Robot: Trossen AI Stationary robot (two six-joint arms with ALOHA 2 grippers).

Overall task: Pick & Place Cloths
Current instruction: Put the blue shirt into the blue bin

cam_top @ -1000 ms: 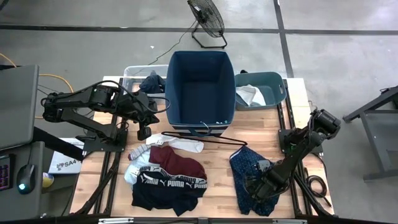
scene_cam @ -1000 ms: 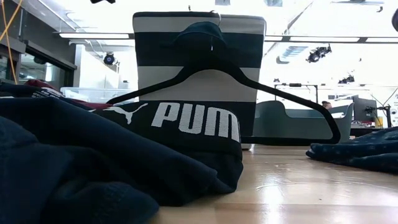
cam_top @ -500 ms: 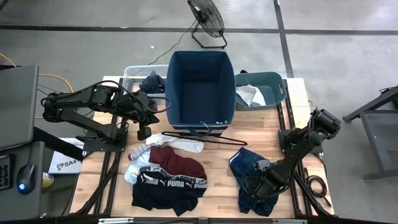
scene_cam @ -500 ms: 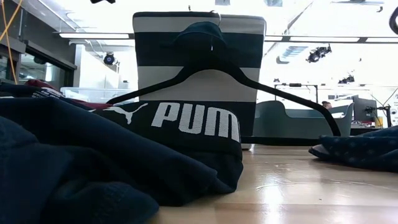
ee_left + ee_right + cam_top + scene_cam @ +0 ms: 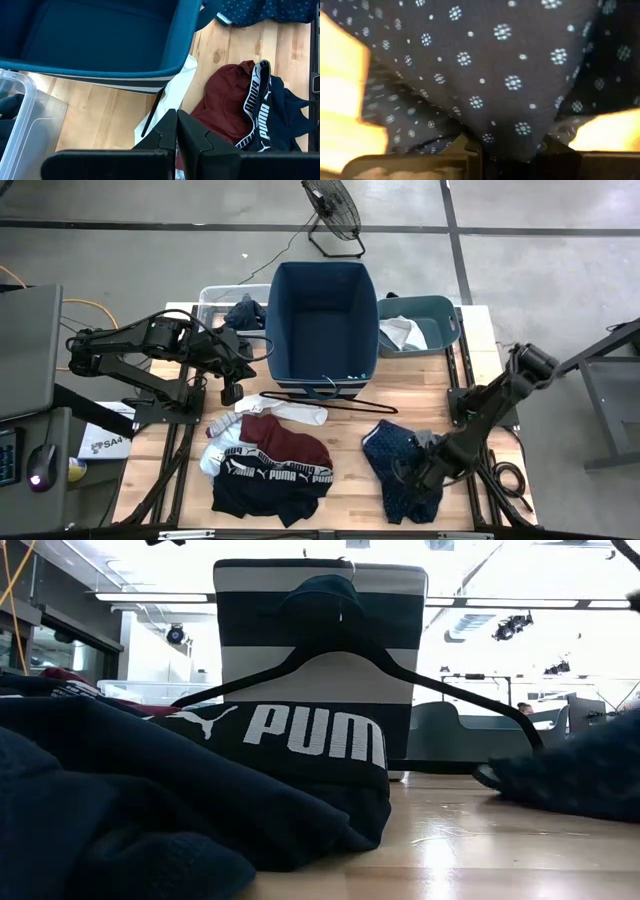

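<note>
The navy white-dotted cloth [image 5: 390,455] lies at the table's near right and also shows in the low view [image 5: 570,775]. My right gripper [image 5: 418,476] points down into it, shut on a bunch of it [image 5: 512,155]. The other cloths lie in a pile at the near left: maroon [image 5: 292,442], black with PUMA waistband [image 5: 270,480], white [image 5: 295,413] and pale blue-grey [image 5: 213,457]. My left gripper [image 5: 232,392] hangs shut and empty above the table, left of the blue bin [image 5: 322,320]. My right gripper pinches a gathered bunch of the navy dotted cloth [image 5: 515,130] between its two fingers, near the cloth's middle. It comes from above, pointing down. One layer or several, I cannot tell. The pinched part is raised while the cloth's outer parts [image 5: 378,440] lie on the table.
A thin black wire hanger [image 5: 330,402] lies in front of the blue bin. A clear bin [image 5: 212,298] with dark cloth stands at the far left. A teal bin [image 5: 440,315] with white cloth stands at the far right. Bare wood [image 5: 350,480] lies between the pile and the navy cloth.
My right gripper has shut on the navy dotted cloth and risen. The cloth has bunched up under it, and its middle has lifted. Its far edge has drawn toward the table's left while its outer parts stay on the wood.
</note>
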